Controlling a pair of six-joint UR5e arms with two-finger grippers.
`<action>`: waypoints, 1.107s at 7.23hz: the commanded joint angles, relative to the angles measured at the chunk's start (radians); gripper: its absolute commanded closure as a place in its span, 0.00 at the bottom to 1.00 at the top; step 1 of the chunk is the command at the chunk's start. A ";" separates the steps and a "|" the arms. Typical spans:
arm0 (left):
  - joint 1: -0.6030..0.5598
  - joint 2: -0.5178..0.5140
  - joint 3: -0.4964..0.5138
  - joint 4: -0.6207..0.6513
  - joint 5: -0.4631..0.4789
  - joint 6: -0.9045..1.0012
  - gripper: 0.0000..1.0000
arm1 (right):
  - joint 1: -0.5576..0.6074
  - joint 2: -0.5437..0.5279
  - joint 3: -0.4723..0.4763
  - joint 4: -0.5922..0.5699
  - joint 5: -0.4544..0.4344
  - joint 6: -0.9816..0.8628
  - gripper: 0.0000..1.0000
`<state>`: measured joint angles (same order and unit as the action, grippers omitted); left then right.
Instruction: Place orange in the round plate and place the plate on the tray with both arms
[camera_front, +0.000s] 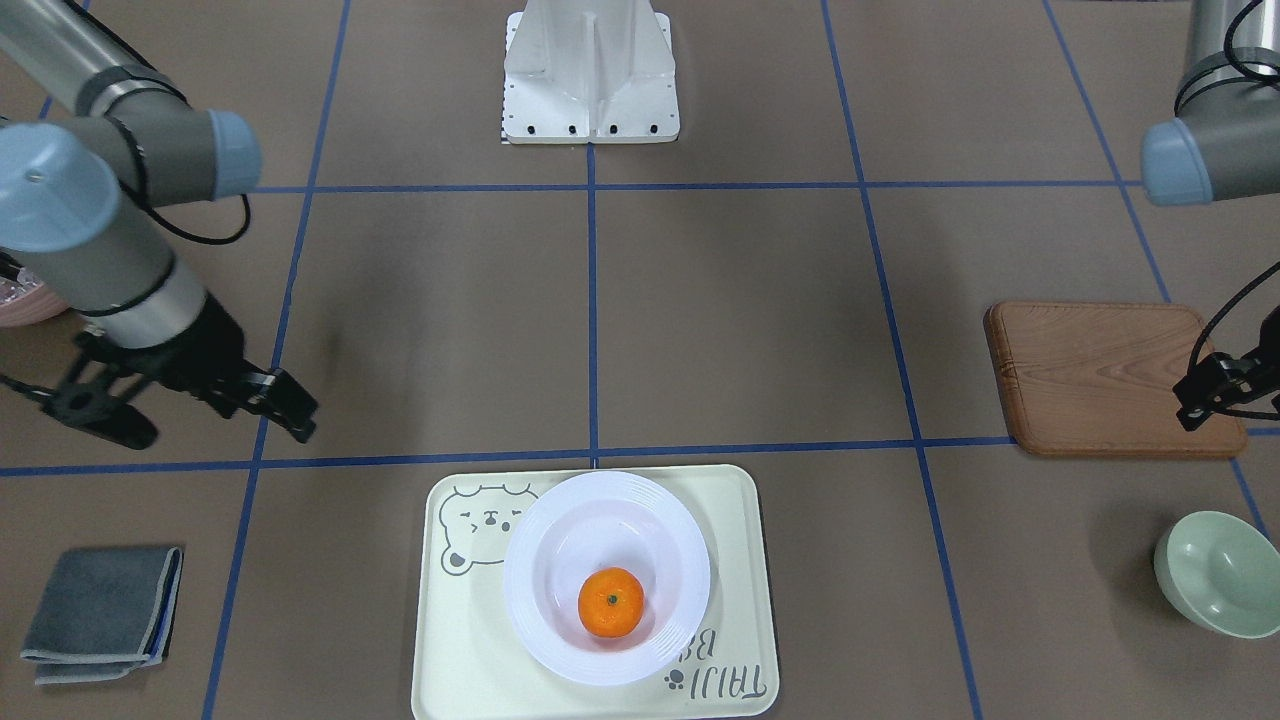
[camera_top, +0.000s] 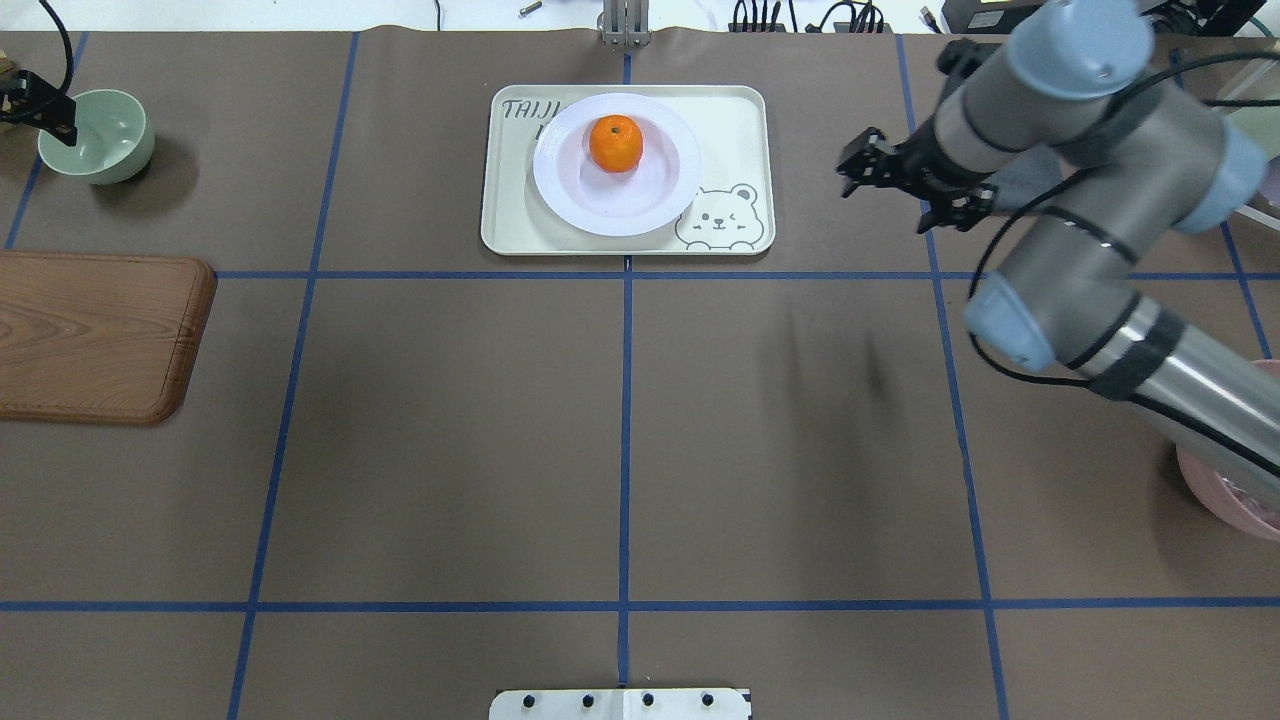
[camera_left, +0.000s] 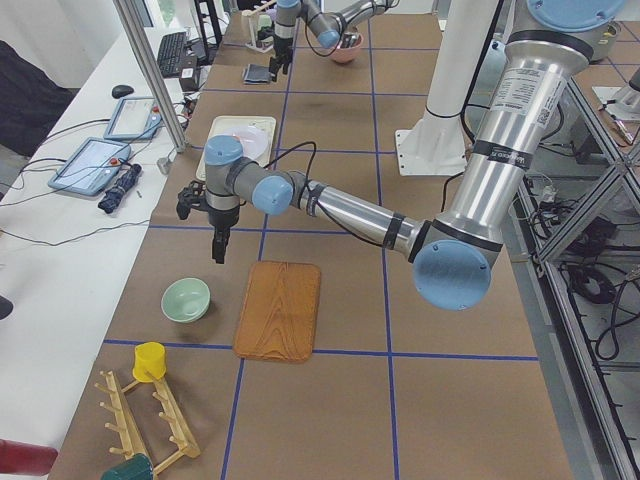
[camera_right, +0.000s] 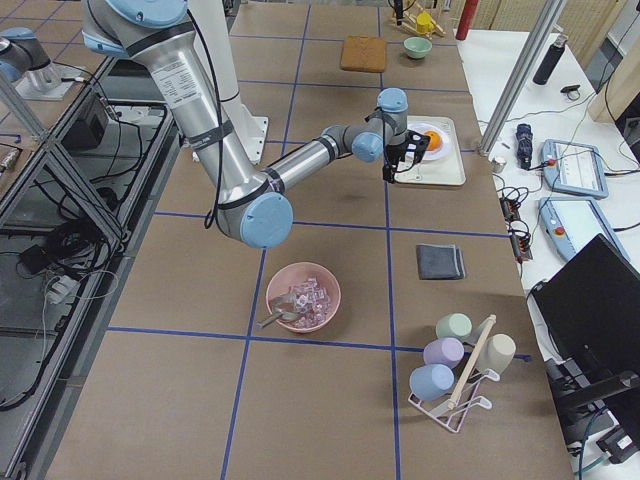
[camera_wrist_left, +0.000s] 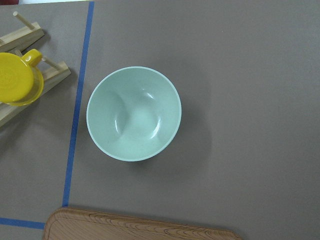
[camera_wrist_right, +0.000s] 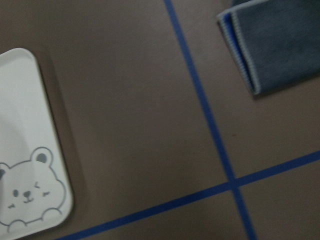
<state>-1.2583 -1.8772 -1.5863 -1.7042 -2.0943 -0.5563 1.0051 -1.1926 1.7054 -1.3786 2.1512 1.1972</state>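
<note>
Evidently the task looks complete: the orange (camera_top: 615, 143) sits in the round plate (camera_top: 572, 172) on the tray (camera_top: 735, 120), the right gripper (camera_top: 888, 192) hangs nearby, spread and empty, the left gripper (camera_front: 1210, 398) is spread and empty too, so next the 2 arms need only retreat.
</note>
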 joint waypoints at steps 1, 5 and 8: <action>-0.003 0.041 -0.004 -0.006 -0.024 0.115 0.02 | 0.221 -0.244 0.118 -0.100 0.122 -0.457 0.00; -0.178 0.186 -0.001 0.004 -0.239 0.379 0.02 | 0.515 -0.354 0.001 -0.323 0.124 -1.338 0.00; -0.303 0.347 0.008 -0.001 -0.239 0.651 0.02 | 0.560 -0.410 -0.001 -0.323 0.145 -1.363 0.00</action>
<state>-1.5216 -1.5990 -1.5758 -1.6976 -2.3308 0.0241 1.5547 -1.5890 1.7168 -1.6959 2.2949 -0.1450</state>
